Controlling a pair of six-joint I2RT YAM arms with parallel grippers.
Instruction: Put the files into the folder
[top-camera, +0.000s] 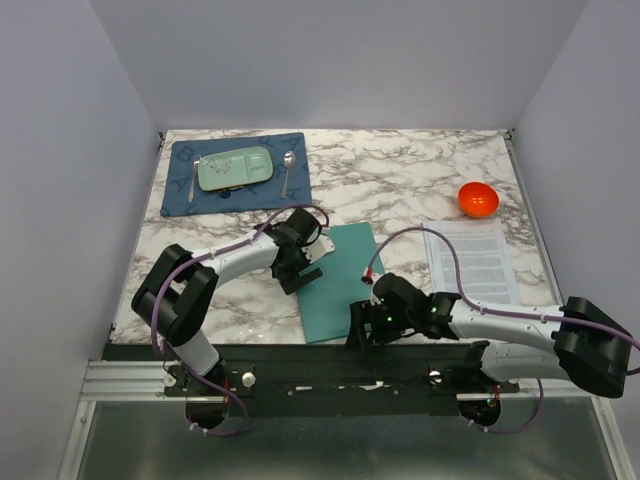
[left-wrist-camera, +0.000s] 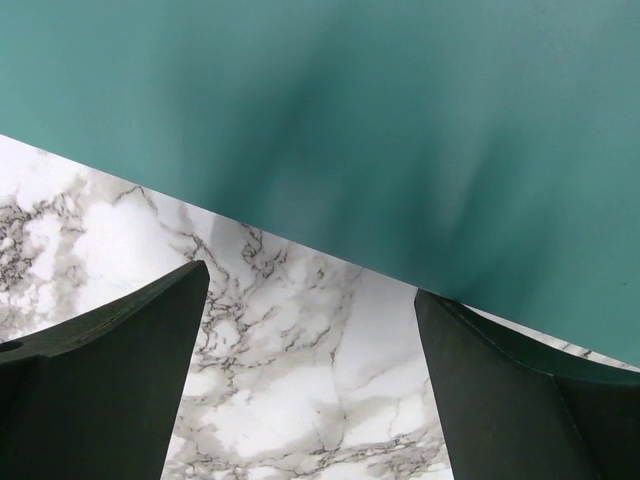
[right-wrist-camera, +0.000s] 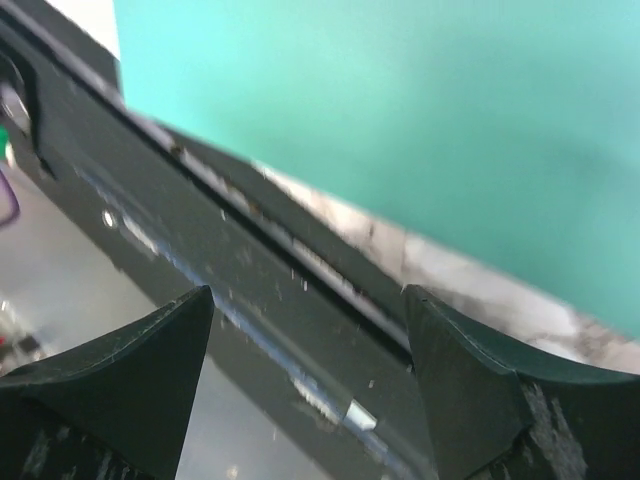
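Note:
The teal-green folder (top-camera: 340, 280) lies closed and flat in the middle of the marble table, its near edge at the table's front. It fills the top of the left wrist view (left-wrist-camera: 400, 120) and of the right wrist view (right-wrist-camera: 420, 110). The files (top-camera: 470, 262), white printed sheets, lie flat to the folder's right. My left gripper (top-camera: 300, 275) is open at the folder's left edge, low over the marble. My right gripper (top-camera: 360, 330) is open at the folder's near right corner, over the table's front edge. Both are empty.
A dark blue placemat (top-camera: 238, 172) at the back left holds a pale green tray (top-camera: 234, 168), a fork and a spoon (top-camera: 288, 165). An orange bowl (top-camera: 478, 198) sits at the back right. The black front rail (right-wrist-camera: 230, 260) runs under the right gripper.

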